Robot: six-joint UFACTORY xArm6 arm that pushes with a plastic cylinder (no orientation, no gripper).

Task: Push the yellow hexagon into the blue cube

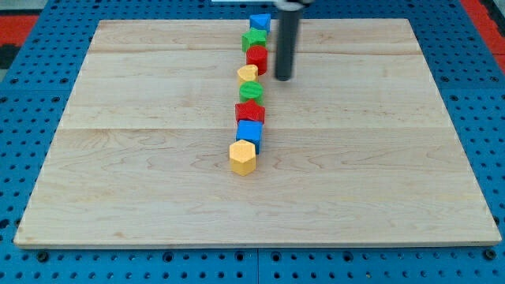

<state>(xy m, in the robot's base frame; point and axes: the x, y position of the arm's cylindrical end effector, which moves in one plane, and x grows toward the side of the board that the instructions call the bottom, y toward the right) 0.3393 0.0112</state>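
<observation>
Nearest the view's bottom, a little left of the middle of the pale wooden worktop (pixel 142 181), sits the yellow hexagon (pixel 243 157), a chunky six-sided block with a bright flat top and orange-shaded side faces. Its upper edge touches the blue cube (pixel 249 132) just above it. From there a slightly crooked column of blocks climbs toward the view's top: a red star-like block (pixel 250 112), a green round block (pixel 251 91), a small yellow block (pixel 248 74), a red block (pixel 256 57), a green star-like block (pixel 253 39) and another blue block (pixel 259 21) at the far edge. My rod comes down upright from the view's top, and my tip (pixel 283 78) rests on the worktop just to the right of the red block and small yellow block, well apart from the yellow hexagon. The arm carries no fingers, so nothing is clenched or released.
</observation>
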